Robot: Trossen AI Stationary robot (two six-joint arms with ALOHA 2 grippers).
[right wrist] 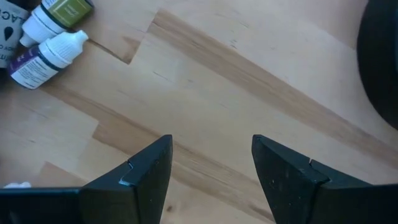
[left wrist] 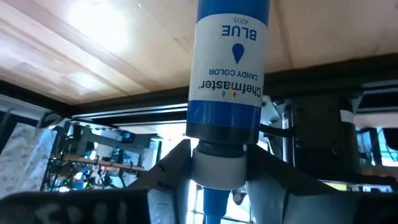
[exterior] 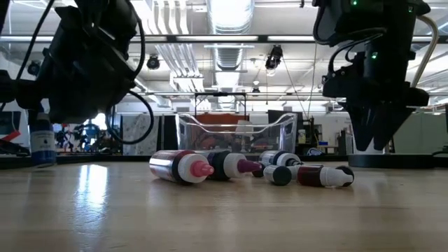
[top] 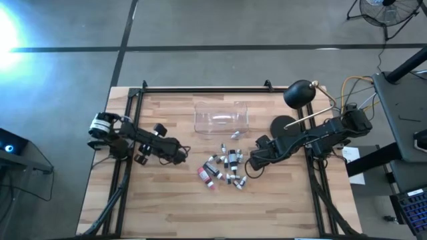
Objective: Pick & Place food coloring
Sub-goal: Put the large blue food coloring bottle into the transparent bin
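In the left wrist view, the frame edge cuts off the top of the blue bottle [left wrist: 229, 93], and its tip is visible between the left end effector [left wrist: 217, 180] fingers. In the high view, we cannot read labels or colours on most bottles in the pile [top: 223, 168]. In the right wrist view, two bottles [right wrist: 53, 34] are cut at the frame edge.

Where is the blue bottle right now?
The blue bottle is gripped at its cap end by the left hand, on the table's left side in the high view, apart from the bottle pile at centre.
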